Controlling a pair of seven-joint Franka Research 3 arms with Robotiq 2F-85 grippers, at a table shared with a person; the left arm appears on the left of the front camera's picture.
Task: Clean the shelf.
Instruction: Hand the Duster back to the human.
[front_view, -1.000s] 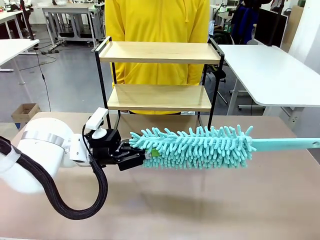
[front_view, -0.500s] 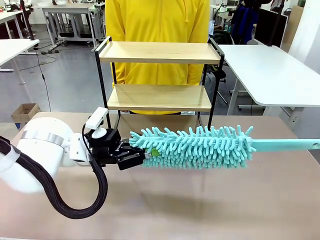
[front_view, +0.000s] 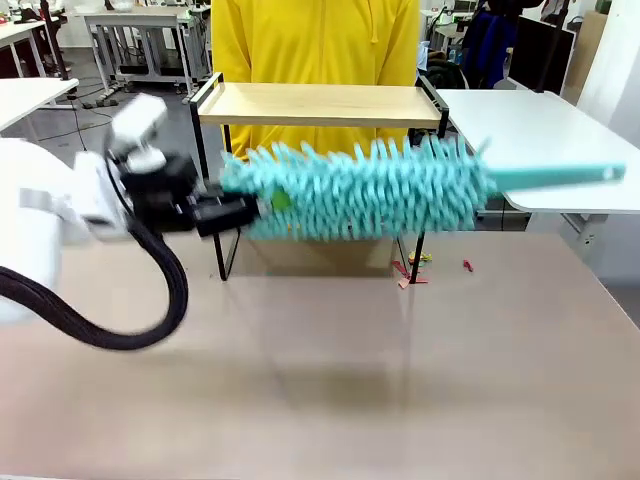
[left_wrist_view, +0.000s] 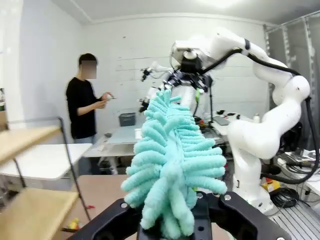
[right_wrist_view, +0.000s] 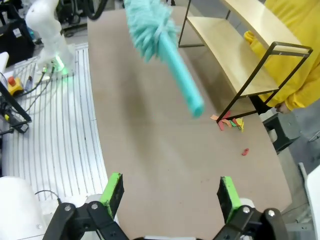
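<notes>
Turquoise chenille duster (front_view: 360, 190), shaggy and long, hangs level before your shelf (front_view: 318, 104), handle aimed right; your left gripper (front_view: 232, 208) has its jaws clamped on the duster's head end. Thin black frame, pale wood boards. Your right gripper (right_wrist_view: 170, 192) stands wide apart over the brown table (front_view: 330, 370).

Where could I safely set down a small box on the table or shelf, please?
The near brown tabletop is bare. The shelf top board is free too. Avoid the scraps by its right leg and the duster held before the lower board.
</notes>
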